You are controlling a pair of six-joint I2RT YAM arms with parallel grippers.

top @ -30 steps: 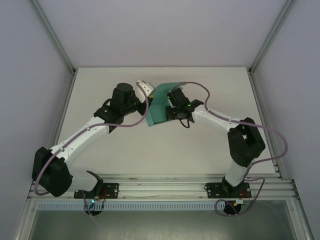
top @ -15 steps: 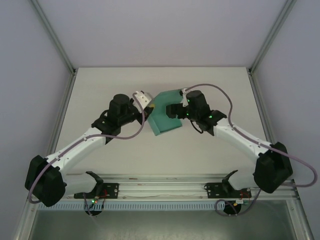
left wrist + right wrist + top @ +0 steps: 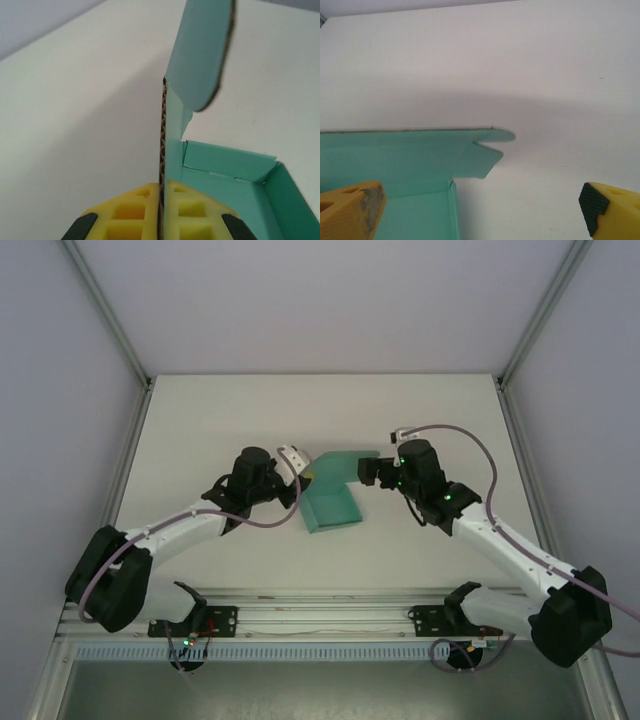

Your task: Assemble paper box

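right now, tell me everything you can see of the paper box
The paper box is plain teal-green corrugated card, half-folded: a shallow open tray with raised walls and a round-cornered flap standing upright. It sits on the table between the arms. The left gripper is shut on one upright wall; the right gripper beside it is open.

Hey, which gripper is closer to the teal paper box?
Left. The left gripper is shut on a wall of the paper box; the right gripper stands open at its far right corner, gripping nothing.

White arms (image 3: 180, 530), black joints (image 3: 250, 472), lilac cables (image 3: 445, 426)
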